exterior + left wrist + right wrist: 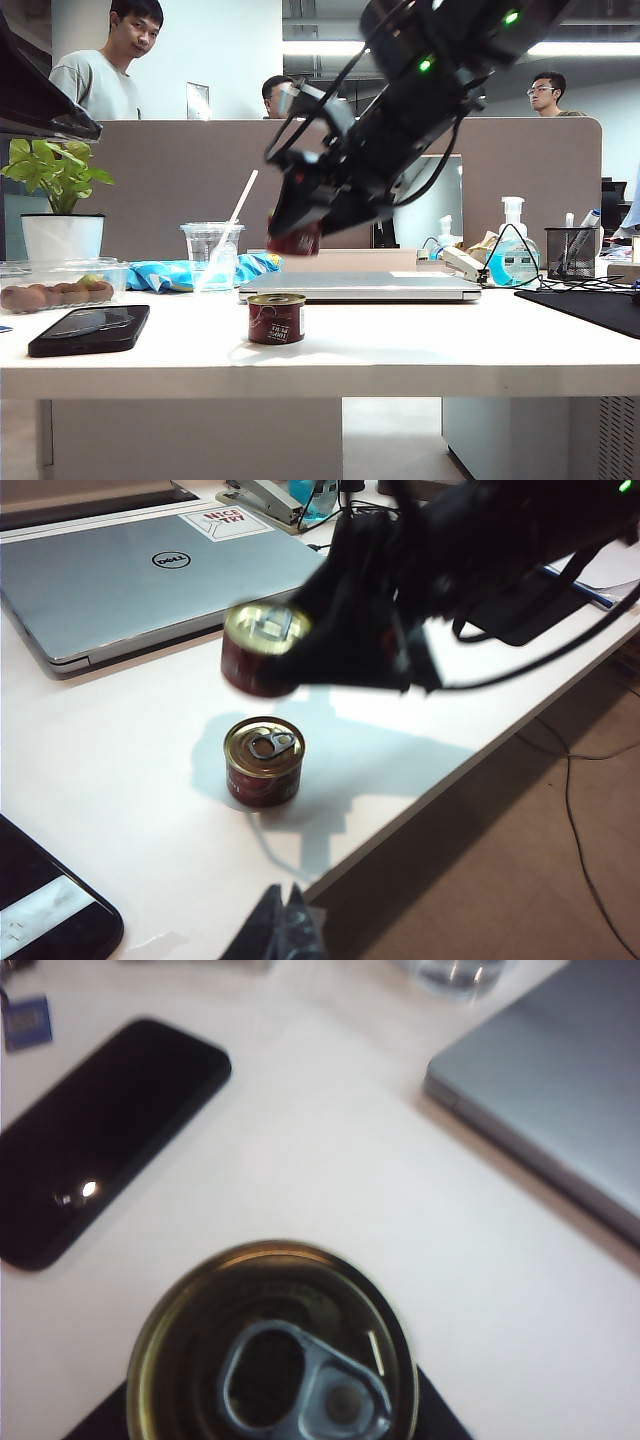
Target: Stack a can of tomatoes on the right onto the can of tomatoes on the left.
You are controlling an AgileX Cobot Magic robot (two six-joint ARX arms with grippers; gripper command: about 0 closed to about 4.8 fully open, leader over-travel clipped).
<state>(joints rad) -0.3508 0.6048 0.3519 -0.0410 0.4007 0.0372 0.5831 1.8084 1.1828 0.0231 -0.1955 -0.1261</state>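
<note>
The right gripper (295,235) hangs in the air above the table (400,340), clamped on a red can (296,240) with a gold pull-tab lid. In the left wrist view this held can (258,648) sits up and a little toward the laptop side of the second can (264,761), clear of it with open air between the two. The right wrist view shows the held can's lid (272,1350) close up, upright, the dark gripper body just showing at its sides.

The second can (276,318) stands upright on the table near the front edge, about the middle of its width, its shadow falling on the white top.

A closed silver laptop (360,287) lies behind it toward the back edge. A black phone (90,329) lies flat near the front left corner. A clear cup (211,256) with a straw stands behind, left of the laptop.

The left gripper (285,925) shows only as a dark tip at the margin of its own wrist view, off the front edge of the table; it is closed and empty.
</note>
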